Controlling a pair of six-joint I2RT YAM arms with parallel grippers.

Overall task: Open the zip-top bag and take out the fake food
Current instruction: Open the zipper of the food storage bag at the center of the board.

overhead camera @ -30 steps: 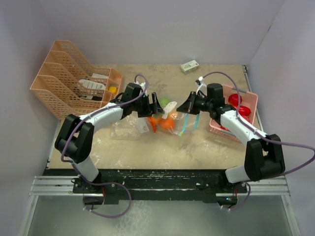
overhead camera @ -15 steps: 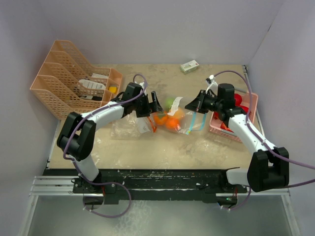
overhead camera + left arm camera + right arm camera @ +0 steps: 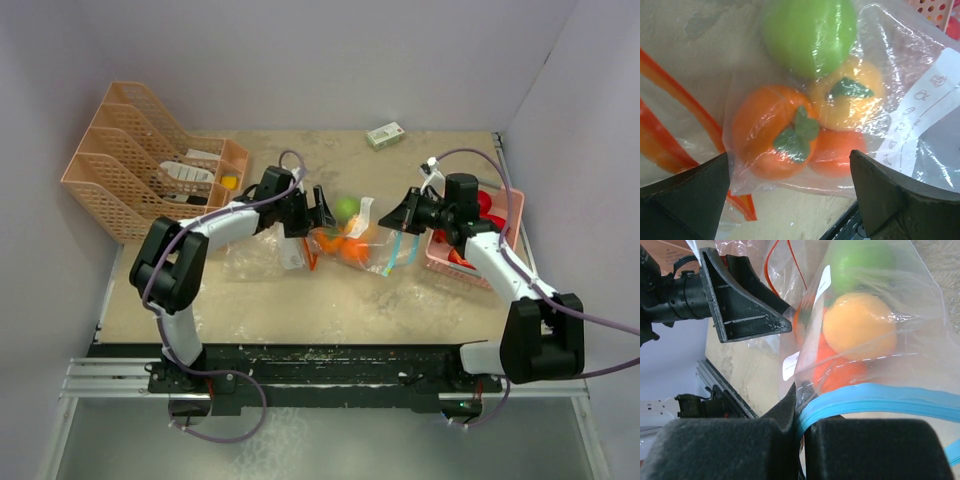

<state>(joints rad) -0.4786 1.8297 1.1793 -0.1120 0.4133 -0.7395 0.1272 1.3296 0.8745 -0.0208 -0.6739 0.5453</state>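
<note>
While outstretched, left claw [image 3: 320,212] angled downward, agape.

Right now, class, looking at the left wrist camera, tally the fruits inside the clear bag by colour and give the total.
green fruit: 1
yellow fruit: 1
orange fruit: 2, one with its leaf facing the camera and one partly hidden beneath the others
Total: 4, all inside the zip-top bag
</note>
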